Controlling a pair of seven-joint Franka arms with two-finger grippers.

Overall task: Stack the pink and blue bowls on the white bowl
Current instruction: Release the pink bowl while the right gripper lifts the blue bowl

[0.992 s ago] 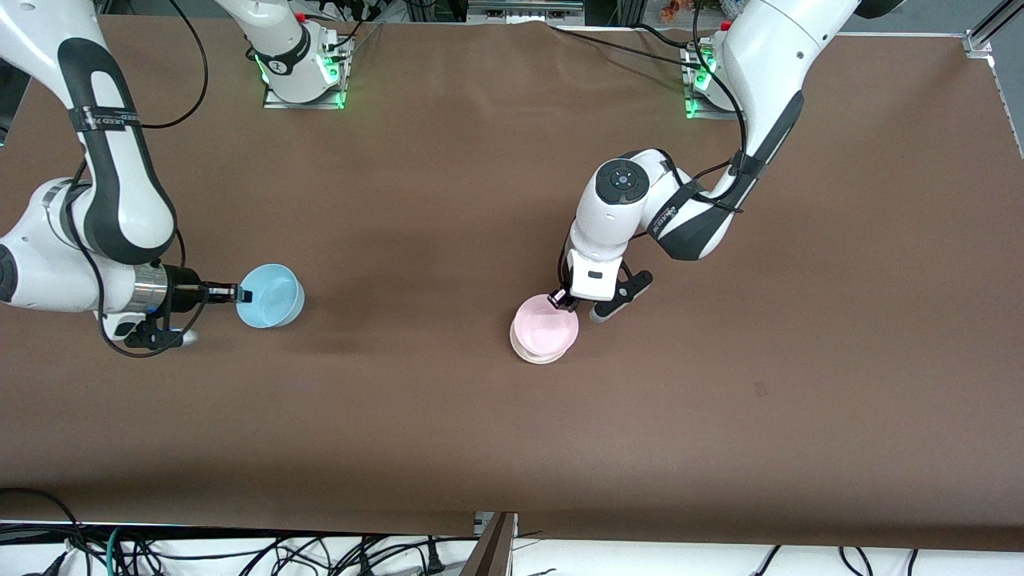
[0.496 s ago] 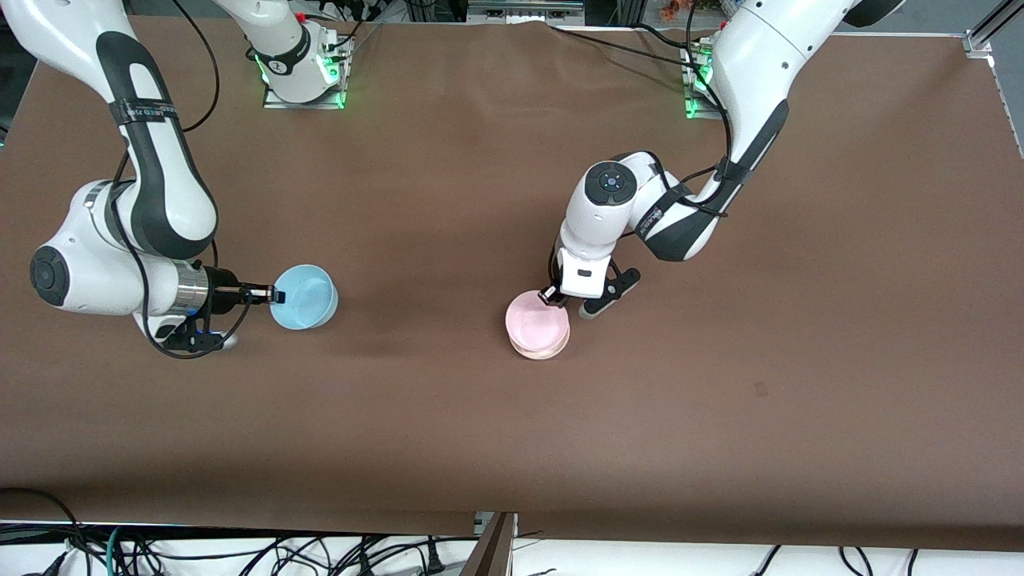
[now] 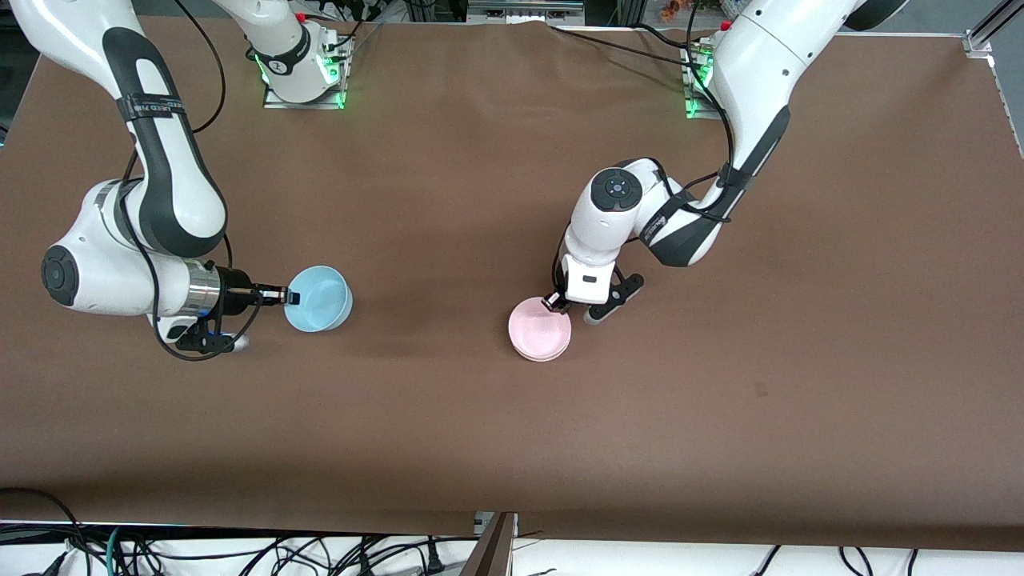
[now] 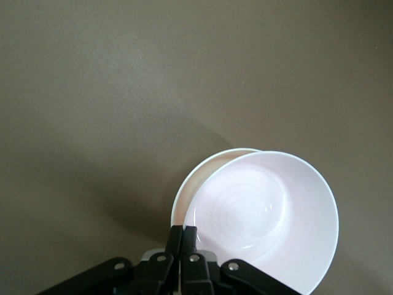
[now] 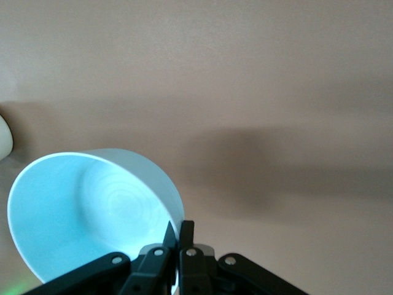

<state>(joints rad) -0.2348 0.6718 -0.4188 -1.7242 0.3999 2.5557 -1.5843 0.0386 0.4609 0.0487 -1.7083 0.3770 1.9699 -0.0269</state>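
**Desk:** Two bowls already nest at mid-table?

**Caption:** Yes. Nearest the front camera, the pale pink round plastic bowl [image 3: 540,338] sits in the plain white plastic bowl [image 4: 195,182], slightly off-centre, a crescent of white rim showing. Both are empty. The left gripper [image 3: 558,302] is pinched shut on the pink bowl's rim.

**Desk:** And the third?

**Caption:** The light sky-blue plastic bowl [image 3: 320,298], also empty, is toward the right arm's end of the table, its rim clamped in the closed right gripper [image 3: 290,298].

**Desk:** Handling?

**Caption:** Likely light, stiff and slick; a rim pinch suits them, though a thin wall could slip or tilt.
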